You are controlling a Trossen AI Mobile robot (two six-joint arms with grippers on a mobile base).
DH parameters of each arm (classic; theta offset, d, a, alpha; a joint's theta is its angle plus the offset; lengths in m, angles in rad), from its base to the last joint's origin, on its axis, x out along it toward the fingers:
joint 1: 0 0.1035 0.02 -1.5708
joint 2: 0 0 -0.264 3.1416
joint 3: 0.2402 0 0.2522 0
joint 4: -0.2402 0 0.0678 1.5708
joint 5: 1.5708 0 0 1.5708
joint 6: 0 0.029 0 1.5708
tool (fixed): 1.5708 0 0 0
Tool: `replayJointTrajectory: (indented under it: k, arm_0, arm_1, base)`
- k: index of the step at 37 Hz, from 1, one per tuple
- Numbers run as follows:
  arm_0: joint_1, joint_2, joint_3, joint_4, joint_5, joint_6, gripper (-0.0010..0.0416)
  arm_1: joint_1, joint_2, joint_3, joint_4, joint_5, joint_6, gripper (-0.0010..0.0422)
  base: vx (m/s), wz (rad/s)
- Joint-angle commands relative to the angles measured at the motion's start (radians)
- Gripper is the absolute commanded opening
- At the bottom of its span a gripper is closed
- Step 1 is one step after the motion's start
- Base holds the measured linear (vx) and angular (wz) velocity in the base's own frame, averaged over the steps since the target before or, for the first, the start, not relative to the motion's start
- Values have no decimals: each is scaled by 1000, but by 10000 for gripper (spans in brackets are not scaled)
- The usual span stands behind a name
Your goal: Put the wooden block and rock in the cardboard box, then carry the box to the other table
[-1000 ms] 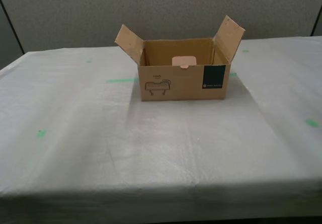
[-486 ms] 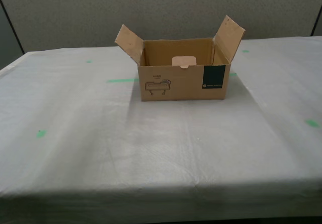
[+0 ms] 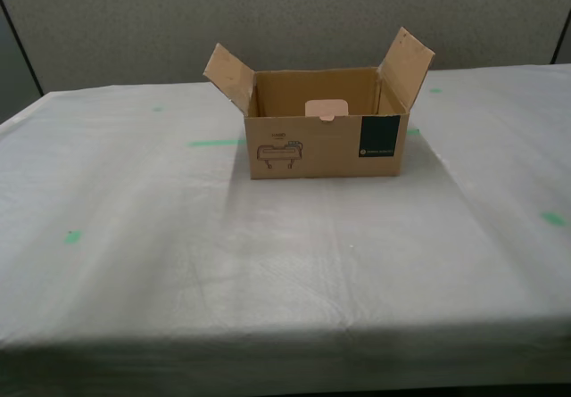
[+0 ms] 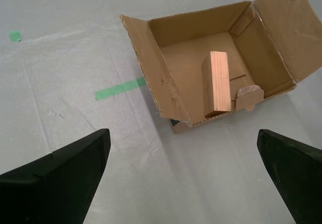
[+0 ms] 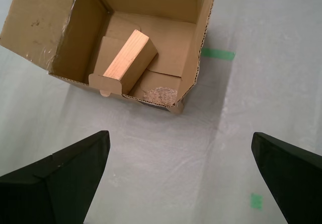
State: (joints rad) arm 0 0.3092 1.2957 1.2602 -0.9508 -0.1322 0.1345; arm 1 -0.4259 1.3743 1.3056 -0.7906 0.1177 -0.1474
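Showing only from my spread, empty grippers: wooden block (image 5: 128, 58) and seemingly rock (image 5: 160, 95) inside cardboard box (image 3: 308, 152).

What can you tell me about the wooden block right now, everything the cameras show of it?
The wooden block is a plain light tan rectangular brick with smooth faces and visible grain. It lies inside the open cardboard box, resting on the box floor near the front wall, tilted rather than flat. The rock sits low beside it in the box; I cannot tell whether they touch. Neither gripper holds it: both hang open above the table. The exterior view does not show it behind the box's front wall.
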Motion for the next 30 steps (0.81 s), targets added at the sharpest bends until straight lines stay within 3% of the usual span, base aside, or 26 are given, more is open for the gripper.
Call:
replayJointTrajectory:
  k: [1, 30]
  arm_0:
    - [0, 0, 1, 1, 3, 0, 393]
    - [0, 0, 1, 1, 3, 0, 393]
  arm_1:
    - [0, 0, 1, 1, 3, 1, 400]
    - [0, 0, 1, 1, 2, 1, 400]
  base:
    - [0, 0]
    - [0, 0]
